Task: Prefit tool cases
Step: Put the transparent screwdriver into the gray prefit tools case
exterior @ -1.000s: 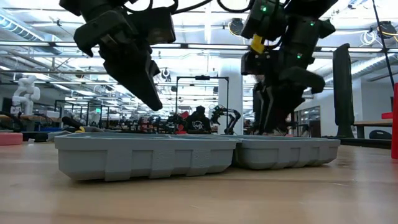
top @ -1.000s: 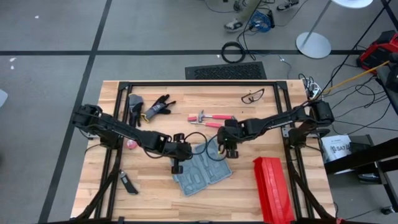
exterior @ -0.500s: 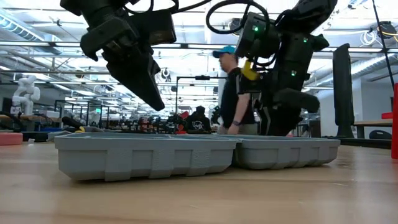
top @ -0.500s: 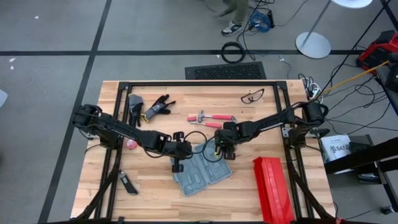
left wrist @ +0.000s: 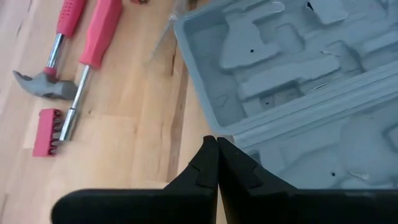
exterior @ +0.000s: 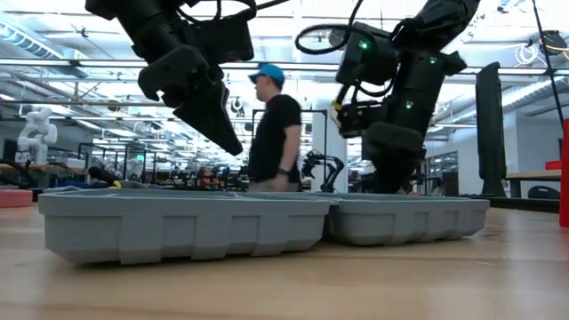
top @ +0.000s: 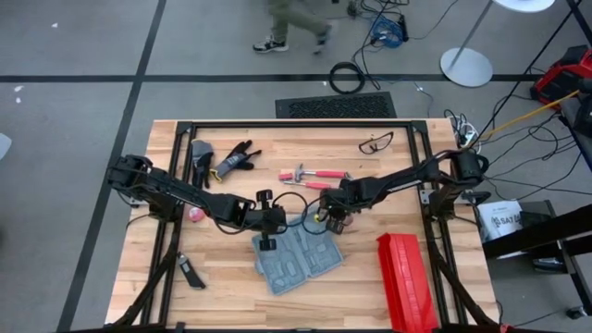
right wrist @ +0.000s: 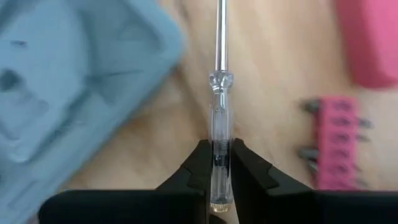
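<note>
From above, the open tool case point(top: 298, 258) lies flat near the middle of the wooden table point(top: 222, 296), its two halves spread, turned at an angle to the table's edges. The left gripper point(top: 269, 225) hangs over the case's upper left corner, and the right gripper point(top: 330, 220) is at its upper right corner. A long red box point(top: 405, 281) sits to the right of the case. Farther back lie a red-handled hammer point(top: 310, 175), a pair of black gloves point(top: 232, 159), safety glasses point(top: 376, 142) and a small pink thing point(top: 196, 214). A person point(top: 294, 23) walks across the floor beyond the table.

At table height, the case point(exterior: 187, 227) shows its grey side walls, both halves resting on the table point(exterior: 400, 284). One arm tapers to a point above the nearer half; the other arm stands behind the farther half. A person point(exterior: 271, 129) in a blue cap and black shirt stands in the room behind.

The left wrist view shows the left gripper point(left wrist: 217, 144) with its jaws clenched on nothing, above the edge of the case point(left wrist: 298, 68) and its moulded slots. The hammer point(left wrist: 59, 53), a red-handled driver point(left wrist: 90, 62) and a red bit holder point(left wrist: 46, 132) lie beside the case.

The right wrist view shows the right gripper point(right wrist: 218, 149), jaws grasping a clear-handled screwdriver point(right wrist: 219, 112) whose shaft points away over the table. The case point(right wrist: 68, 93) is to one side, a pink bit holder point(right wrist: 336, 140) to the other.
</note>
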Motion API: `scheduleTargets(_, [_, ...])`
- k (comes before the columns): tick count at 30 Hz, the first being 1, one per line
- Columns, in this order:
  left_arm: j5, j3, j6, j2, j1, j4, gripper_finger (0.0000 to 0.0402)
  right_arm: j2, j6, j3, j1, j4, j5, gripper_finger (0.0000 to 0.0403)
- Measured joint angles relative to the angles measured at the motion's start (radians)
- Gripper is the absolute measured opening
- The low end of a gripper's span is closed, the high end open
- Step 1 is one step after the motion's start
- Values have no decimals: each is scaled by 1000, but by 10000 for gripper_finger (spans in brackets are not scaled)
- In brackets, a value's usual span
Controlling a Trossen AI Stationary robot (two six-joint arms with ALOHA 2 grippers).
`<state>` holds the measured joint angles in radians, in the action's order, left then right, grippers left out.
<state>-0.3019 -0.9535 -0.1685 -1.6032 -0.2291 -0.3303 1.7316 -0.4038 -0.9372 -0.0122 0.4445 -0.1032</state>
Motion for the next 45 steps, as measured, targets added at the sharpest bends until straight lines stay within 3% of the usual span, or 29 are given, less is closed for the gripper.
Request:
scheduleTargets(9, [73,0,0,0,0,7,8,-125,-225,0,-35,88,-13,31])
scheduleTargets(15, [11,0,80,0,0,1,8,-166,-481,-1,-157,83,0,31])
scheduleTargets(19, [-12,0,175,3,0,-10,8,-152,-658,-2,-244,-3,-28,31])
scheduleTargets(24, [-14,0,238,61,-8,-101,8,-117,-791,-24,-338,-166,-154,31])
scheduleTargets(30, [-18,9,276,176,-16,-163,8,53,-834,-208,-387,-142,-186,31])
scheduleTargets(38, [-18,80,280,318,-47,-215,8,281,-908,-608,-402,318,-175,31])
scheduleTargets(45, [-26,174,228,432,-61,-222,8,420,-999,-809,-421,513,-145,31])
